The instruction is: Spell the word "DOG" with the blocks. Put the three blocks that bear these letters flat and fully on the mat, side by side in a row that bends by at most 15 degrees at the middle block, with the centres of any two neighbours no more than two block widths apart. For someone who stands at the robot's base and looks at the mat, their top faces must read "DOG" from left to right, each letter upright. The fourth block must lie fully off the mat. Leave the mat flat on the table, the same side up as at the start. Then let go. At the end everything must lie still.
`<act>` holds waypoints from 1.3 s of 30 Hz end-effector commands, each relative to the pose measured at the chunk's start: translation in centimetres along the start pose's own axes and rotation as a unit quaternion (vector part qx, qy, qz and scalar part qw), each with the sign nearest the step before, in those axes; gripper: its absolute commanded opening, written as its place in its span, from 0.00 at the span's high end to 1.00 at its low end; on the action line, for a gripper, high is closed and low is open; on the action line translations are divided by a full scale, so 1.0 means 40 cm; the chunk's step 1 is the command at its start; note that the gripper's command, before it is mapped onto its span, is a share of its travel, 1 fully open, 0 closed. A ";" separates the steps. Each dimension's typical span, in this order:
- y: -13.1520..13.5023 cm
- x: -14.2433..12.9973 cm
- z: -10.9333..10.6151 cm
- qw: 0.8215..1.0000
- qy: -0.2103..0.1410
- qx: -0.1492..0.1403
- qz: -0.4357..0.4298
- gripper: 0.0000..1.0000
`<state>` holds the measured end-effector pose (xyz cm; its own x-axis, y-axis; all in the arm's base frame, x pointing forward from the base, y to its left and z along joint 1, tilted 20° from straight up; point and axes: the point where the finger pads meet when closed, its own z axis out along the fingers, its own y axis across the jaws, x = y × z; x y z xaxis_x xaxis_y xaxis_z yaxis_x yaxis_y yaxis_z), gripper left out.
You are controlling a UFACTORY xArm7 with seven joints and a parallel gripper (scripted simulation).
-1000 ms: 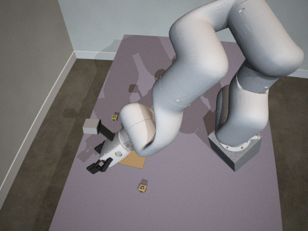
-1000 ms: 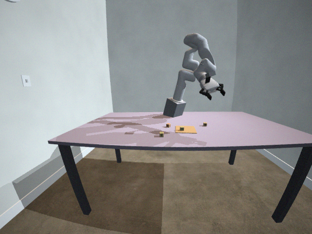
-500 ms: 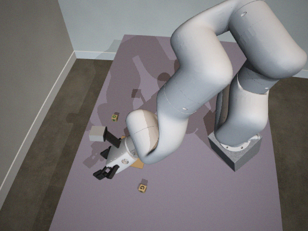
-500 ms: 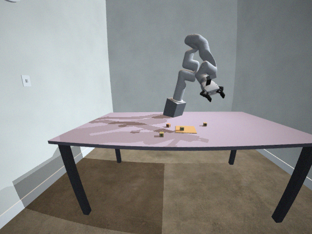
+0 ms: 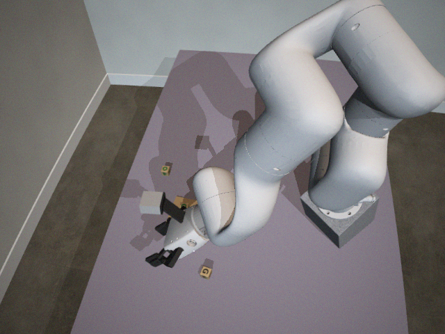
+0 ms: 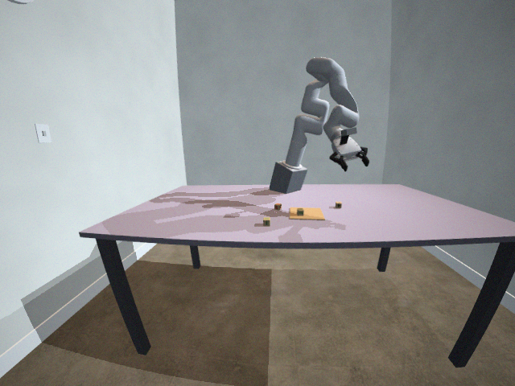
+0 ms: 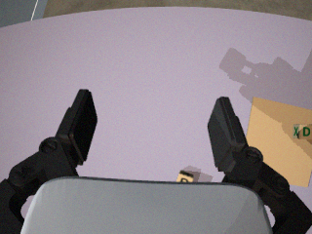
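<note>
Hand [image 6: 349, 159] spread wide and holding nothing, high above the tabletop [image 6: 395, 215], with the mat [image 7: 276, 139] and its D block [image 7: 302, 132] below to the right.
</note>
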<state>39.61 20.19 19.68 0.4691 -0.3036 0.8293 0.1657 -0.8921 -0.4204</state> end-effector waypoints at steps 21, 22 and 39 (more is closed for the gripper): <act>0.009 -0.094 -0.024 0.999 -0.005 -0.028 -0.019 0.00; 0.009 -0.094 -0.024 0.999 -0.005 -0.028 -0.019 0.00; 0.039 -0.190 -0.054 0.997 -0.012 -0.061 -0.041 0.00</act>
<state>35.38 20.52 14.65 0.4763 -0.2365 0.8469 0.1117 -0.9391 -0.3251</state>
